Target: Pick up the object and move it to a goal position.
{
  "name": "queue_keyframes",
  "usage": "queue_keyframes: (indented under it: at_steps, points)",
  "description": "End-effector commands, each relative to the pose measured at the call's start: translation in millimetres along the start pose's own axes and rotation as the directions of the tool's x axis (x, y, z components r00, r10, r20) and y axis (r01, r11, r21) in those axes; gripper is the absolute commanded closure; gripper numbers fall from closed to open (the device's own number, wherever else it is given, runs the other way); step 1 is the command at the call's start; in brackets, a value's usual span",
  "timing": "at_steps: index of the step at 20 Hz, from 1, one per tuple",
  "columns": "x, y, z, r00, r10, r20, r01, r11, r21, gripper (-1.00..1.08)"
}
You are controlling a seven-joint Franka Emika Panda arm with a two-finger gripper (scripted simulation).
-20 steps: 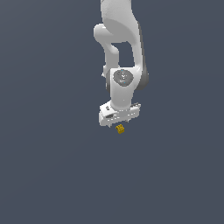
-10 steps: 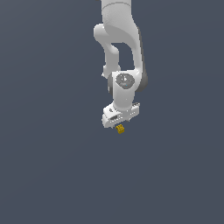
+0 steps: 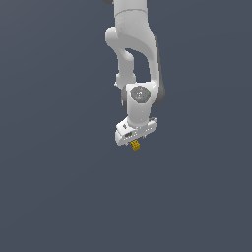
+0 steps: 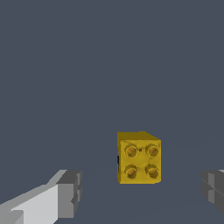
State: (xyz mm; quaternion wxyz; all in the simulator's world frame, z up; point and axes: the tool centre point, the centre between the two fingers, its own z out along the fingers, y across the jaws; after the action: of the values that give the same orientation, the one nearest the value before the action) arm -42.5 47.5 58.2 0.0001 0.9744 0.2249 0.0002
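The object, a small mustard-yellow block (image 4: pixel 139 157) with studs on top, lies on the dark grey floor. In the exterior view the block (image 3: pixel 135 145) peeks out just under the white hand. My gripper (image 3: pixel 134 140) is right over it, pointing down. In the wrist view my gripper (image 4: pixel 140 192) is open, with one grey fingertip (image 4: pixel 69 192) on one side of the block and the other fingertip (image 4: pixel 213 189) on the opposite side. The block sits in the gap, nearer the middle, and touches neither finger.
A plain dark grey floor (image 3: pixel 59 187) stretches all around. The white arm (image 3: pixel 133 44) rises above the hand. No other objects show.
The arm has lowered a little, bringing the hand closer down over the block. The block has not moved.
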Motion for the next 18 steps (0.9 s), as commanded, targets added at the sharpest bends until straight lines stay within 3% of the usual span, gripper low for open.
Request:
queue_keyframes:
  at_steps: [1,10,11,18]
  points:
    - [-1,-1,12,1.000,-0.002,0.001,0.002,1.000,0.000,-0.92]
    - [0,0,36,1.000,-0.004,0.000,0.004,1.000,0.000,-0.92]
    - [0,0,36,1.000,-0.004,0.000,0.004,1.000,0.000,1.08]
    - [0,0,36,1.000,-0.004,0.000,0.004,1.000,0.000,1.08]
